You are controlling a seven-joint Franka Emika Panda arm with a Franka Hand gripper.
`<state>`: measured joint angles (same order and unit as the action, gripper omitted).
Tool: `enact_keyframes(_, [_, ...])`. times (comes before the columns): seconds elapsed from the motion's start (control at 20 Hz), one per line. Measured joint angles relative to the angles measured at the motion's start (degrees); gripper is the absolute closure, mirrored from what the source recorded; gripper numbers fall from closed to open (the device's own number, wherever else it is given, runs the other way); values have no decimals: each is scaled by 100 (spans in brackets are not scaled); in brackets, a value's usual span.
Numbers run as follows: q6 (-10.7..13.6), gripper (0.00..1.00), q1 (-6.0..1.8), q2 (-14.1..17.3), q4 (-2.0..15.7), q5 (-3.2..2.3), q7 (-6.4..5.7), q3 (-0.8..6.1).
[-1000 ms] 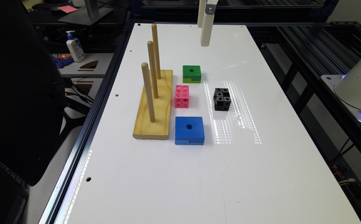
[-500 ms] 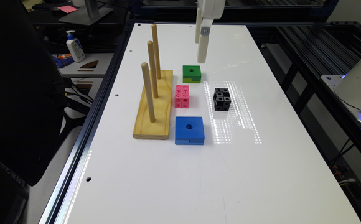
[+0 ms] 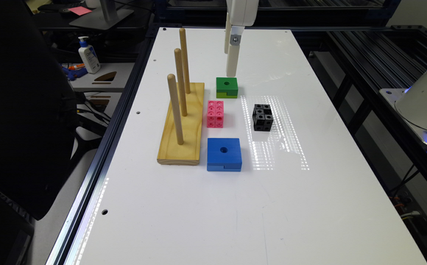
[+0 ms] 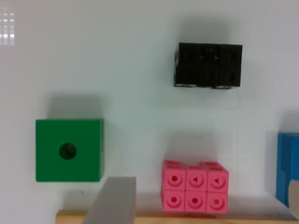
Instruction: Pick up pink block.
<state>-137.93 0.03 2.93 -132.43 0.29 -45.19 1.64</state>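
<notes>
Since a second before, the gripper (image 3: 232, 70) had come down and toward the blocks, from high over the far end of the bench (image 3: 206, 221) to a point just behind the green block (image 3: 226, 87); none of the blocks had shifted.

Taken from the exterior view's left, the wooden peg stand (image 3: 182, 127) lay with its three upright pegs, and the pink block (image 3: 215, 114) sat flat on the bench just beside the stand's long edge, between the green block beyond it and the blue block (image 3: 224, 154) nearer the camera. Further right, well apart from the pink one, stood the black cube cluster (image 3: 262, 117). In the wrist view the pink block (image 4: 195, 192) lay close against the stand's edge (image 4: 177, 218), and one grey finger (image 4: 112, 200) showed at the frame's rim; the gripper was released, and nothing was in it.

By my reading the step in hand was the approach, with the grasp not begun. The next move called for carrying the gripper past the green block to stand over the pink one, then lowering with the fingers set so that neither struck the stand so near its side.
</notes>
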Motion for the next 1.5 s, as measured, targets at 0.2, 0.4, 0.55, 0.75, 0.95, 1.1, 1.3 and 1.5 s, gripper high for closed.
enact_keyframes(0.2, [0, 0, 0, 3, 7, 0, -1, 3])
enact_keyframes(0.4, [-197, 0, 0, 278, -1, 0, -1, 4])
enact_keyframes(0.55, [-626, 0, 0, 717, 9, 0, -1, 4])
enact_keyframes(0.75, [-835, 0, 0, 998, 99, 0, -1, 5])
enact_keyframes(0.95, [-821, 0, 0, 997, 139, 0, -1, 5])
enact_keyframes(1.1, [-881, 0, 0, 1126, 132, 0, -1, 5])
enact_keyframes(1.3, [-1166, 0, 0, 1450, 142, 0, -1, 5])
enact_keyframes(1.5, [-1278, 0, 0, 1564, 151, 0, -1, 5])
